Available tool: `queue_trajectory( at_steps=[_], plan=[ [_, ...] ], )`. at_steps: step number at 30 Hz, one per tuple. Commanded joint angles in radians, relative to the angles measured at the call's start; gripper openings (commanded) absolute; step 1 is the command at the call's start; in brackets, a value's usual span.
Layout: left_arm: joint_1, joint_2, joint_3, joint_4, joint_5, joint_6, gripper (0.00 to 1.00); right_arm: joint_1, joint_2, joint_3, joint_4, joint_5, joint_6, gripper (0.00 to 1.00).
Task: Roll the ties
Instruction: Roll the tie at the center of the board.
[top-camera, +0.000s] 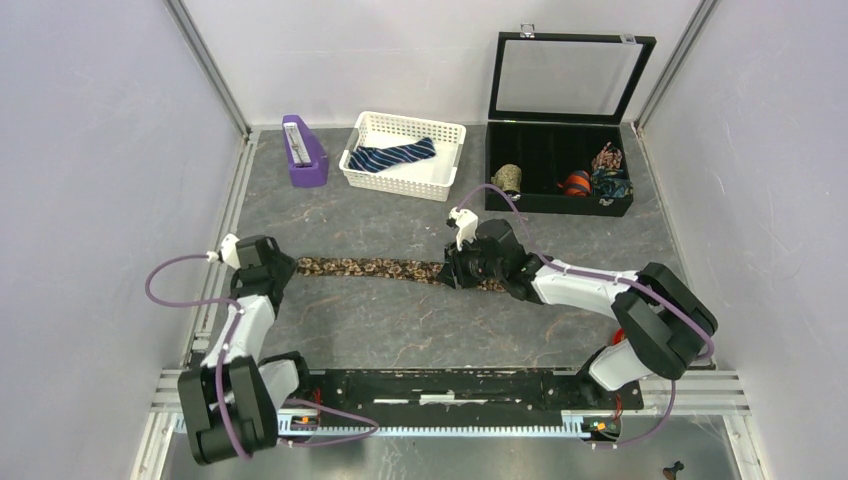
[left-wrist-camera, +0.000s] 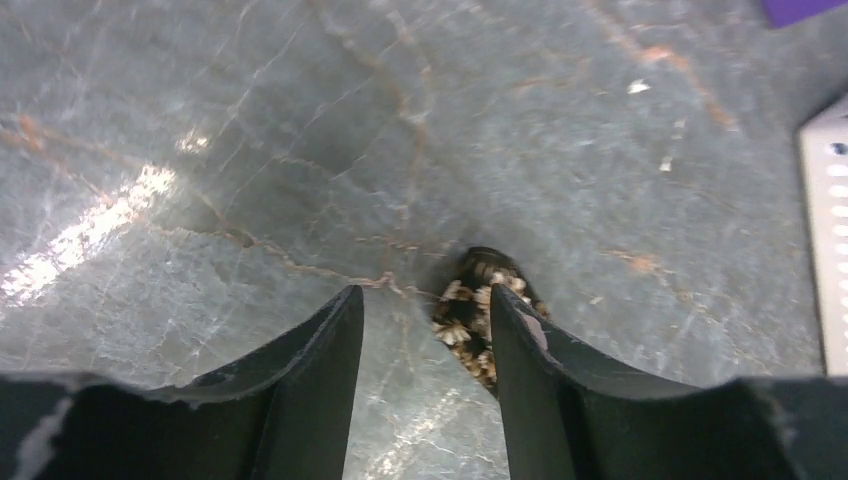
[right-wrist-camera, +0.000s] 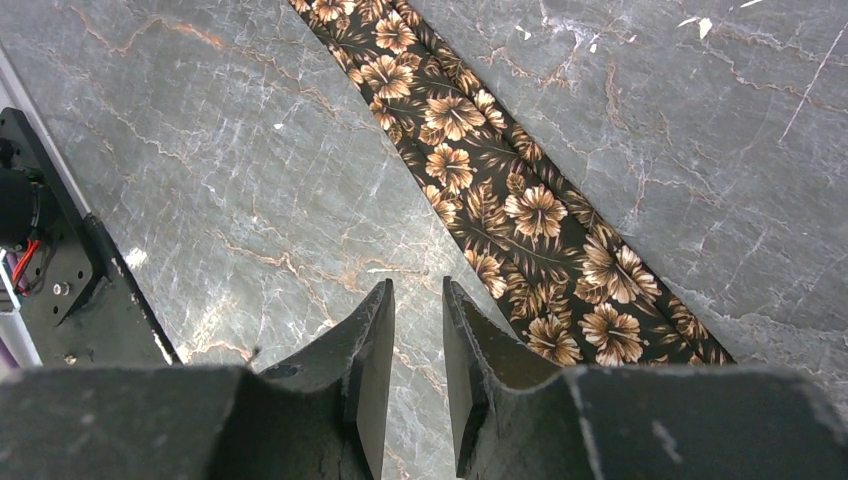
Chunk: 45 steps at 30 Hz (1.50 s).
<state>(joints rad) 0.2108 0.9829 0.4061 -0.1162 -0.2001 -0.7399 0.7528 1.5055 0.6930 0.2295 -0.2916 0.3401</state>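
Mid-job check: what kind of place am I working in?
Looks like an enclosed robot test cell, not a shop: blank white wall panels on metal rails, a marble-look tabletop, staged props like the basket and tie box.

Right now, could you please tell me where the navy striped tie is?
In the top view, the navy striped tie lies in the white basket at the back, between the purple block and the open black case.
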Motion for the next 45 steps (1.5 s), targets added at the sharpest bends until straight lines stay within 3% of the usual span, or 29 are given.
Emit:
queue_trajectory(
  at_steps=[1,7,16,19,22,25,31,45],
  plan=[
    [0.085,0.122,-0.008,0.087,0.192,-0.059,0.53,0.007,-0.047,-0.023,0.033,-0.007,-0.005,0.31],
    [0.111,0.186,-0.046,0.207,0.278,-0.056,0.48,0.008,-0.051,-0.046,0.044,-0.003,-0.002,0.31],
    [0.135,0.085,-0.072,0.244,0.274,-0.057,0.48,0.008,-0.04,-0.04,0.051,-0.006,0.001,0.31],
    [0.136,0.043,-0.079,0.245,0.266,-0.047,0.52,0.008,-0.036,-0.036,0.05,-0.005,0.0,0.31],
    [0.136,0.041,-0.078,0.245,0.267,-0.023,0.63,0.008,-0.027,-0.032,0.053,-0.006,0.001,0.31],
    [0.136,0.093,-0.062,0.258,0.308,0.012,0.65,0.008,-0.018,-0.03,0.059,-0.012,0.005,0.31],
    [0.134,0.235,-0.027,0.291,0.399,0.044,0.59,0.008,-0.01,-0.026,0.064,-0.014,0.006,0.31],
    [0.134,0.244,-0.035,0.302,0.403,0.059,0.48,0.008,0.0,-0.028,0.07,-0.015,0.007,0.31]
  ],
)
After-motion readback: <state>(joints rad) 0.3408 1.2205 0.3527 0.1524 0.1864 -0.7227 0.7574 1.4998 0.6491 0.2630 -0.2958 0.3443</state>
